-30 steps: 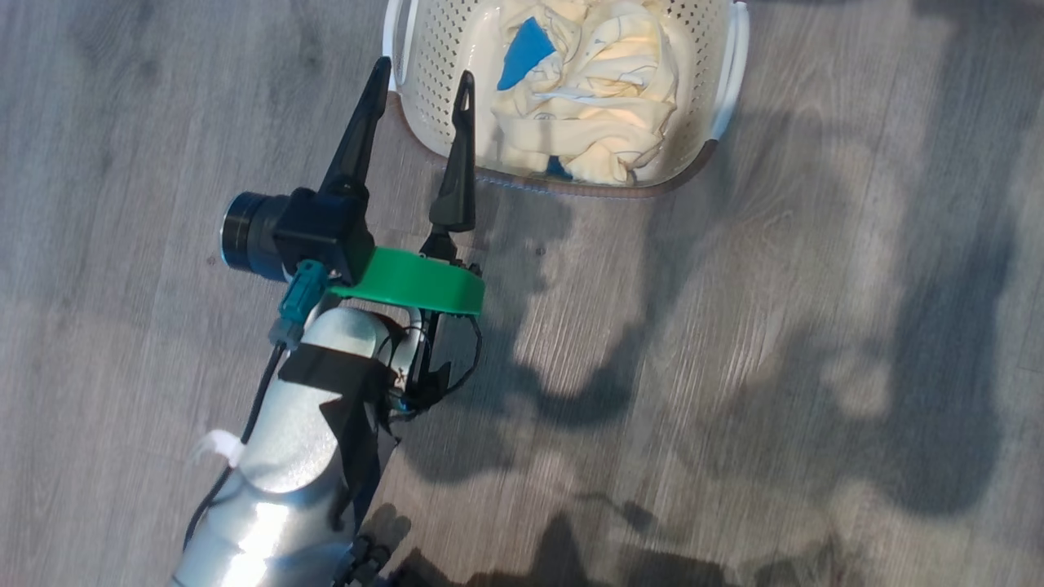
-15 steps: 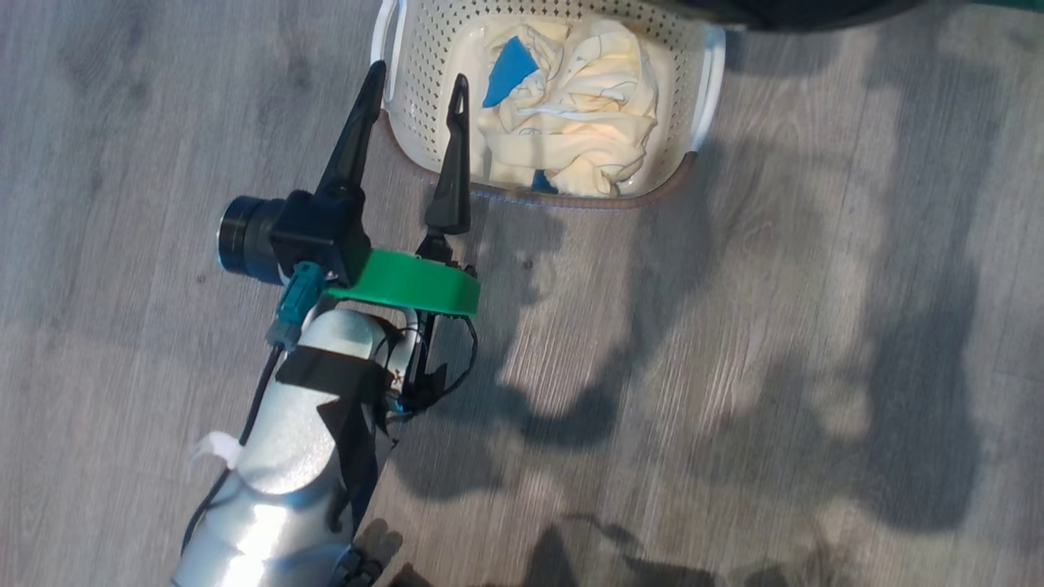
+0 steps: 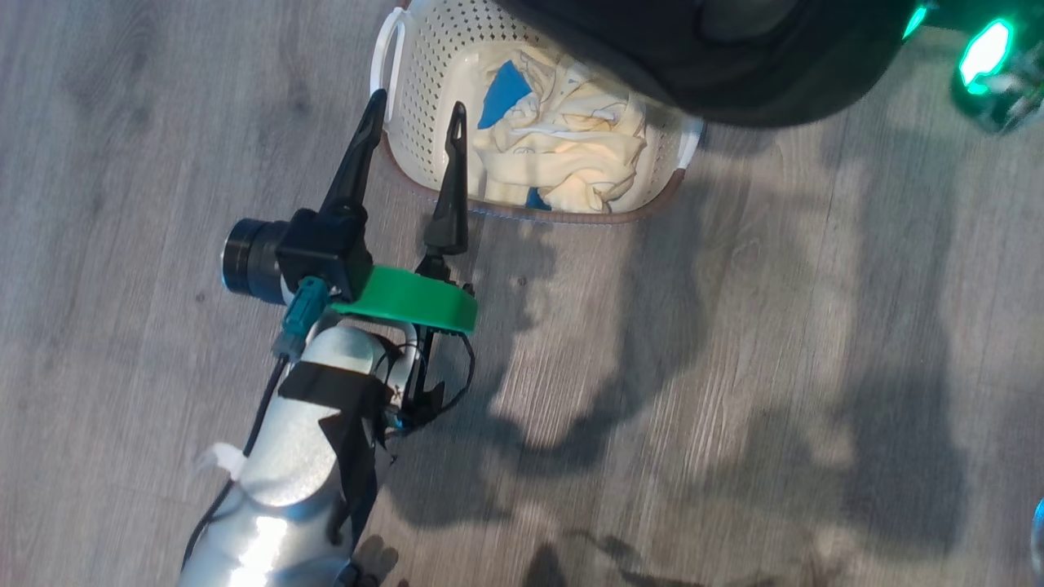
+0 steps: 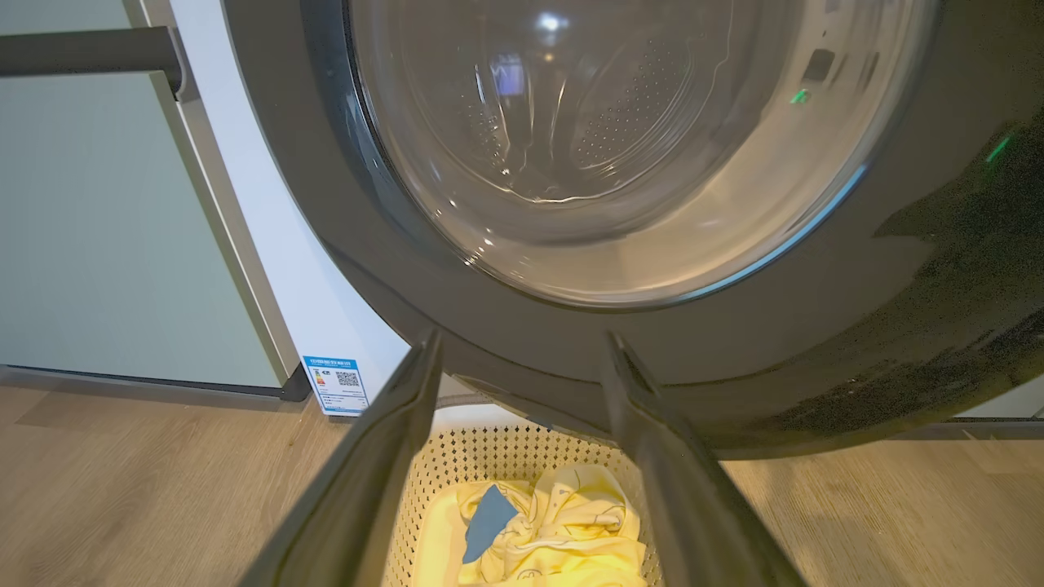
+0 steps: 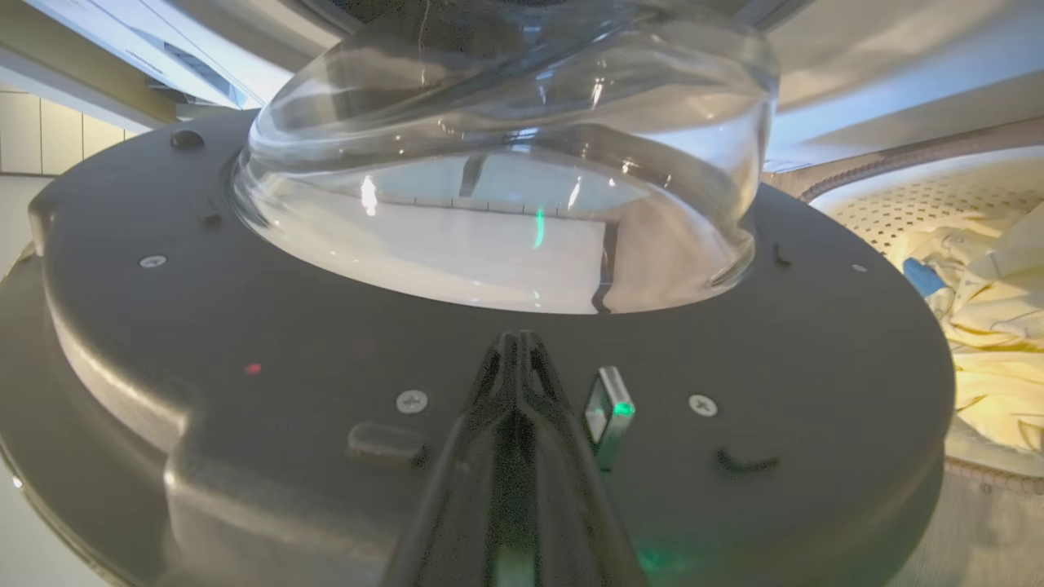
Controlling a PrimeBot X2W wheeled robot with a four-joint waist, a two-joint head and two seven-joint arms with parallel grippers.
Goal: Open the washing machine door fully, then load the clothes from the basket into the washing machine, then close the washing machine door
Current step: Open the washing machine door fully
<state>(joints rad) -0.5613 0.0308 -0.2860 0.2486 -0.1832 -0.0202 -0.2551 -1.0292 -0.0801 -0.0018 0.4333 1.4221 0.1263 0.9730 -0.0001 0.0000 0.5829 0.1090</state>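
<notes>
My left gripper (image 3: pixel 418 102) spread wide, empty, at the basket (image 3: pixel 420 57) rim | right gripper (image 5: pixel 518 336) pinched shut on nothing, by the inner face of the washing machine door (image 5: pixel 326 350) | clothes (image 3: pixel 563 155) in basket, partly under door | risk — overhanging door may clip my left reach

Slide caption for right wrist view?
Shut right end effector facing inner side of door, glass bowl above, clothes in basket at right.

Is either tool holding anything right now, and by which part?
Nothing is held. The left tool stands open near the cream perforated plastic basket; the right tool is shut, empty, facing the black-rimmed round glass door.
</notes>
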